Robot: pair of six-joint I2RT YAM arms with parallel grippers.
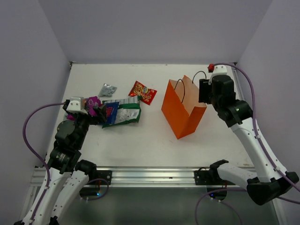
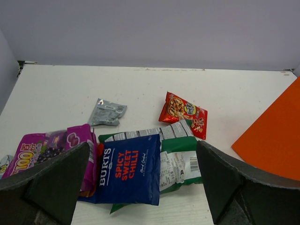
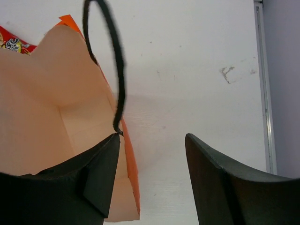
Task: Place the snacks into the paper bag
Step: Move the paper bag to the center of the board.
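The orange paper bag (image 1: 183, 107) stands open at the right of the table. My right gripper (image 1: 205, 91) is open at its far right rim. In the right wrist view (image 3: 152, 140) one finger is inside the pale interior (image 3: 47, 117) and the other outside, straddling the bag wall below the black handle (image 3: 117, 61). My left gripper (image 1: 101, 111) is open high above the packets. The dark blue packet (image 2: 126, 171) lies well below its fingers, on the green-and-white packet (image 2: 180, 159). The magenta packet (image 2: 47, 150) is at the left. The silver packet (image 2: 108, 112) and red packet (image 2: 183, 112) lie farther back.
The white table ends at grey walls at the left, back and right. An aluminium rail (image 1: 150, 176) runs along the near edge between the arm bases. A small red part (image 1: 211, 67) sits on my right arm's wrist.
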